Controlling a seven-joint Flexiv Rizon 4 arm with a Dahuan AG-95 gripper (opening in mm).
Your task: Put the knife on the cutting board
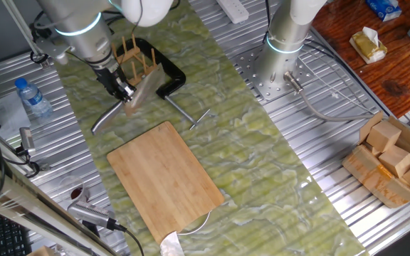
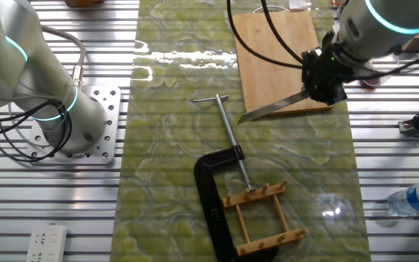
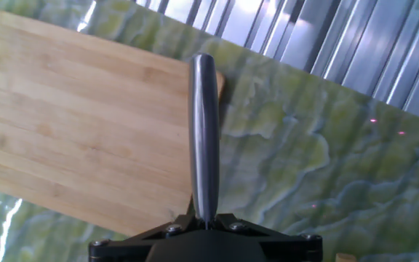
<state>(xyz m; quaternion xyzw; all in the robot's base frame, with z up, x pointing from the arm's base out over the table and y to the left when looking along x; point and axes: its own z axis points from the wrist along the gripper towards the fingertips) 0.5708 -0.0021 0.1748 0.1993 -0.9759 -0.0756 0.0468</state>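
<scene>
My gripper (image 1: 123, 92) is shut on the knife (image 1: 144, 89), an all-metal one, and holds it in the air above the green mat, just off the near short end of the cutting board (image 1: 166, 174). In the other fixed view the gripper (image 2: 318, 84) holds the grey blade (image 2: 275, 108) slanting down-left across the edge of the board (image 2: 278, 51). In the hand view the slim silver handle (image 3: 204, 131) runs up from the gripper (image 3: 204, 218), its tip over the corner of the bamboo board (image 3: 86, 124). The blade is hidden there.
A black C-clamp (image 2: 213, 189) with a thin rod and a small wooden peg rack (image 2: 260, 218) lie on the mat behind my gripper. A water bottle (image 1: 33, 96) stands to the side. A second arm's base (image 1: 283, 43) and cardboard boxes (image 1: 393, 153) stand across the table.
</scene>
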